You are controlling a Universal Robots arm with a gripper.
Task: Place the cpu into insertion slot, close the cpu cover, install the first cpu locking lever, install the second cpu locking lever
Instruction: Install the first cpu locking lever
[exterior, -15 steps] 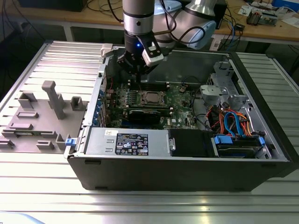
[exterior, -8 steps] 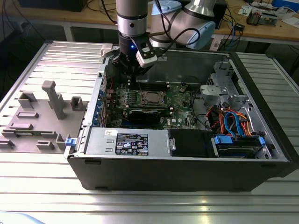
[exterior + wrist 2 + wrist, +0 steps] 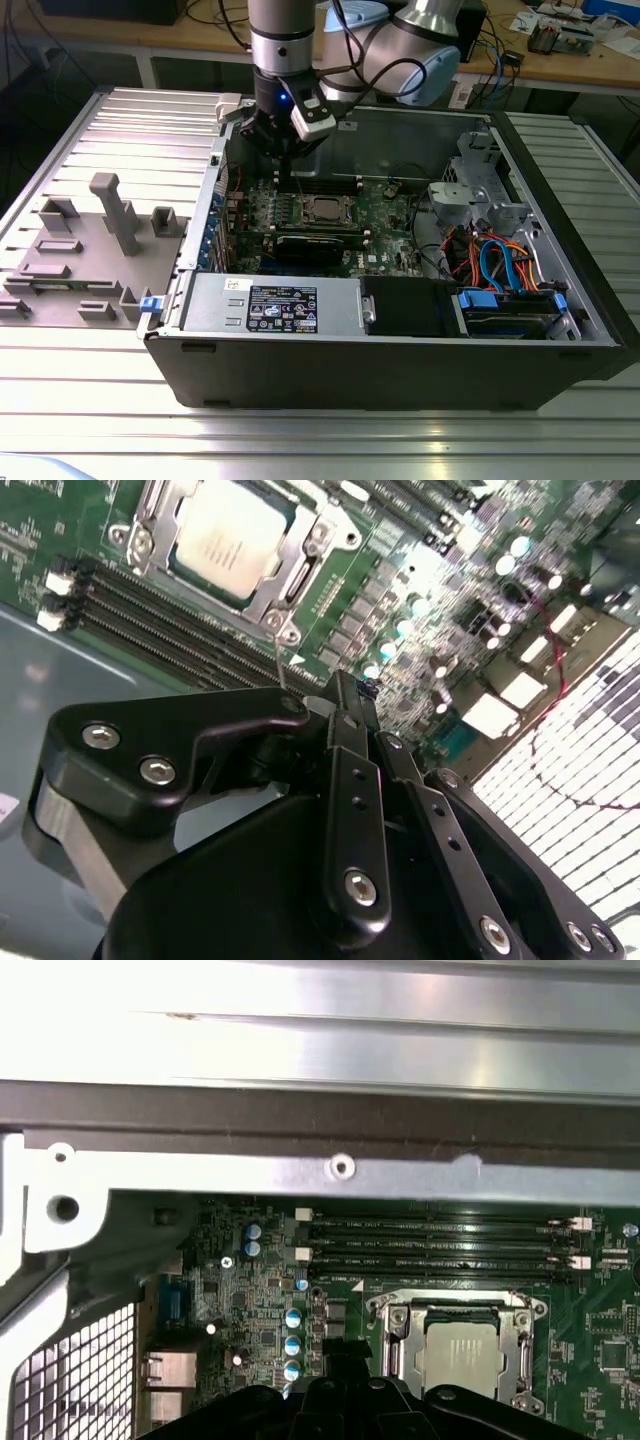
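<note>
- Over the open computer case (image 3: 400,365), I am watching the end effector (image 3: 284,170) hanging just above the green motherboard (image 3: 392,215), near the board's edge toward the exterior view's left.
- At the middle of the board, the cpu (image 3: 325,209) is sitting flat in the insertion slot (image 3: 455,1312), with its silver top facing up.
- I am seeing the cpu cover (image 3: 300,568) lying down around the chip — its silvery frame is bordering the metal top in both wrist views.
- In the second wrist view, a thin wire lever (image 3: 279,665) is rising from the socket corner nearest the end effector and reaching up toward the black fingertips. I cannot tell whether it is touching them.
- I am reading the end effector as clenched — the two fingers (image 3: 348,750) are meeting at their tips with no gap showing. I cannot tell whether anything is pinched between them.
- Between the socket and the case wall, the long black memory slots (image 3: 440,1245) are running side by side.
- The case is lying open side up on the slatted metal table (image 3: 100,400).
- Grey fixture blocks (image 3: 112,215) are standing on the table toward the exterior view's left, well apart from the arm.
</note>
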